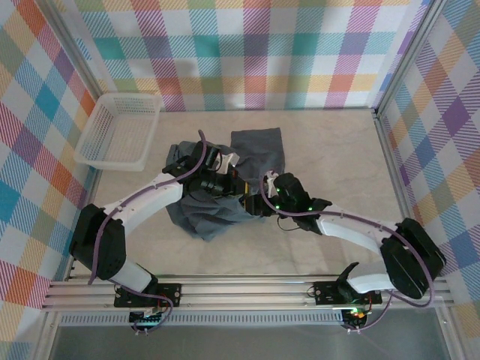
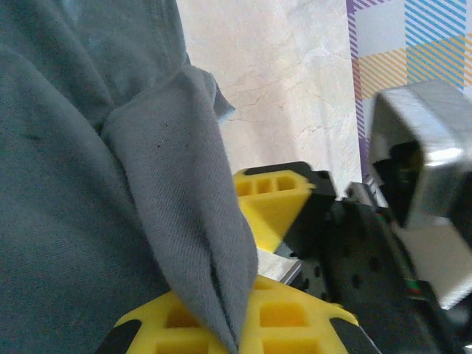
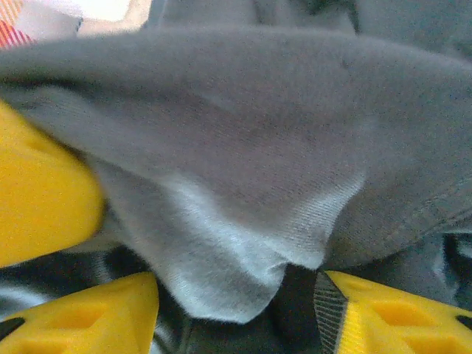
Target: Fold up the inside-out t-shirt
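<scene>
The slate blue-grey t-shirt (image 1: 259, 150) lies crumpled in the middle of the table, with both grippers at it. My left gripper (image 1: 219, 174) sits over the heap's centre. In the left wrist view a fold of the t-shirt (image 2: 177, 184) is pinched between its yellow fingers (image 2: 276, 195), so the left gripper (image 2: 254, 258) is shut on the cloth. My right gripper (image 1: 255, 201) is at the heap's right side, close to the left one. Its yellow fingers (image 3: 391, 313) stand well apart, and a loose flap of the t-shirt (image 3: 243, 221) hangs between them ungripped, so the right gripper (image 3: 236, 317) is open.
A white mesh basket (image 1: 120, 131) stands at the back left by the checked wall. Bare marble tabletop (image 1: 337, 150) stretches right of the shirt and in front of it. Metal frame posts run along both sides.
</scene>
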Robot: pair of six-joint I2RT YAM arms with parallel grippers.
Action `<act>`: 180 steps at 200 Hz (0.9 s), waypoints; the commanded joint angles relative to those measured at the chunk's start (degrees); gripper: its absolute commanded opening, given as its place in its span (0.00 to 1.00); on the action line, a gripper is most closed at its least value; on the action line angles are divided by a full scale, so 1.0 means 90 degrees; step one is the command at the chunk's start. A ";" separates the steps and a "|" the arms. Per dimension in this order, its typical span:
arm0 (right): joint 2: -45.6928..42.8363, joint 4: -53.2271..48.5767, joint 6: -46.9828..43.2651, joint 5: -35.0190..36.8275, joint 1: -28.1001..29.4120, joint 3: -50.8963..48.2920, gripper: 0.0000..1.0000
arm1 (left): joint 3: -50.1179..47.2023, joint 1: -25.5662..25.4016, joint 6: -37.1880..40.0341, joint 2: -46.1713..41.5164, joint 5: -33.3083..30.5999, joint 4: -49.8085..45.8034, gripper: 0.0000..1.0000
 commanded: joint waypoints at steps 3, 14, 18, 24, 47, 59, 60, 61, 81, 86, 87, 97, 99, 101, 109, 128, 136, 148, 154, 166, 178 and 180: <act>0.0175 0.0755 -0.0082 -0.0273 -0.0030 0.0123 0.45 | 0.0017 0.0087 -0.0090 -0.0254 0.0198 0.0041 0.00; 0.0184 0.0750 -0.0064 -0.0176 -0.0029 0.0185 0.29 | -0.0002 0.0116 -0.0043 -0.0265 0.0289 0.0063 0.00; 0.0163 0.0742 -0.0059 -0.0153 -0.0040 0.0205 0.21 | -0.0009 0.0134 -0.0018 -0.0265 0.0325 0.0066 0.00; 0.0113 0.0725 -0.0054 -0.0202 -0.0074 0.0207 0.10 | -0.0018 0.0170 0.0033 -0.0272 0.0344 0.0055 0.00; -0.0576 0.0540 0.0050 -0.0792 -0.0151 0.0209 0.00 | 0.0089 0.0384 0.1081 -0.0268 -0.0770 -0.0562 0.00; -0.1113 0.0441 0.0222 -0.1385 -0.0213 0.0234 0.00 | 0.0169 0.0408 0.1714 -0.0085 -0.2365 -0.0880 0.00; -0.1157 0.0437 0.0238 -0.1432 -0.0220 0.0234 0.00 | 0.0170 0.0416 0.1748 -0.0053 -0.2422 -0.0868 0.00; -0.1198 0.0439 0.0256 -0.1485 -0.0233 0.0239 0.00 | 0.0171 0.0420 0.1779 -0.0027 -0.2504 -0.0862 0.00; -0.1693 0.0529 0.0865 -0.2669 -0.0562 0.0340 0.00 | 0.0161 0.0497 0.1953 0.0415 -0.2422 -0.0065 0.01; -0.1747 0.0615 0.1004 -0.2887 -0.0669 0.0343 0.00 | 0.0152 0.0499 0.1917 0.0470 -0.2282 0.0151 0.04; -0.1757 0.0636 0.1039 -0.2921 -0.0683 0.0342 0.00 | 0.0147 0.0500 0.1902 0.0478 -0.2253 0.0194 0.04; -0.1829 0.0750 0.1292 -0.3046 -0.0817 0.0315 0.00 | 0.0084 0.0493 0.1774 0.0442 -0.2261 0.0485 0.14; -0.1841 0.0753 0.1326 -0.3038 -0.0833 0.0316 0.00 | 0.0052 0.0497 0.1757 0.0413 -0.2295 0.0602 0.17; -0.1847 0.0742 0.1355 -0.3014 -0.0852 0.0316 0.00 | 0.0022 0.0501 0.1741 0.0378 -0.2337 0.0720 0.20; -0.1850 0.0624 0.1396 -0.2895 -0.0912 0.0312 0.00 | -0.0131 0.0500 0.1713 0.0164 -0.2585 0.0916 0.31; -0.1762 0.0540 0.1455 -0.2671 -0.1029 0.0285 0.00 | -0.0614 0.0501 0.1826 -0.0605 -0.3091 0.1083 0.51; -0.1698 0.0499 0.1580 -0.2546 -0.1091 0.0309 0.00 | -0.0840 0.0497 0.1922 -0.0979 -0.3300 0.1029 0.57; -0.1563 0.0335 0.1791 -0.2387 -0.1172 0.0391 0.00 | -0.1172 0.0500 0.1957 -0.1519 -0.3527 0.0868 0.59; -0.1477 0.0206 0.1811 -0.2345 -0.1200 0.0458 0.00 | -0.1331 0.0502 0.1886 -0.1840 -0.3478 0.0790 0.59; -0.1338 -0.0050 0.1756 -0.2285 -0.1213 0.0603 0.00 | -0.1643 0.0438 0.1597 -0.2392 -0.3009 0.0847 0.59; -0.1246 -0.0115 0.1714 -0.2291 -0.1221 0.0670 0.00 | -0.1868 0.0222 0.1180 -0.2806 -0.2599 0.0977 0.56; -0.1239 -0.0120 0.1720 -0.2285 -0.1220 0.0680 0.00 | -0.1909 0.0168 0.1113 -0.2856 -0.2538 0.1001 0.56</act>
